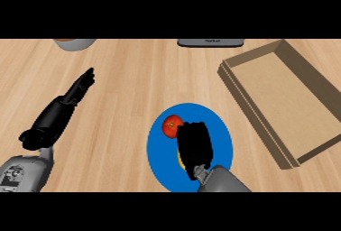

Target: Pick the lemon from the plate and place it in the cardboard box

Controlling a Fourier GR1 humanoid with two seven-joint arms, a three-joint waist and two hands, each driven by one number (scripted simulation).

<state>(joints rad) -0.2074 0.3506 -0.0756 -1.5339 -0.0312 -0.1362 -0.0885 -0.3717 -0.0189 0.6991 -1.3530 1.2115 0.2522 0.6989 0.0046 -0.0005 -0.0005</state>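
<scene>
Head view of the wooden counter (133, 90), taken steeply from above. The blue plate (223, 131) serves as landmark. On it, toward its left part, lies a small red fruit (172, 122), probably a tomato. Just right of that fruit the right hand (195, 144) lies over the middle of the plate, covering most of the lemon (180, 160), of which only a thin yellow edge shows at the hand's lower left side. The fingers appear to be lowered over the fruit and drawn together; whether they already close around it cannot be told, since the hand hides the contact. The cardboard box (293, 97), open-topped and shallow, lies to the right of the plate and well apart from it, tilted diagonally. The left hand (70, 101) rests far to the left of the plate, fingers straight and pressed together, holding nothing. Beyond the plate, at the far edge, show a bowl (75, 43) and a dark object (209, 43), both cut off.

Handling, as a judgement: a lemon is light, rigid and not fragile, but its rounded, waxy rind may roll or slip on the smooth plate. It is best taken across its widest middle, fingers opposing the thumb, clear of the neighbouring red fruit
</scene>
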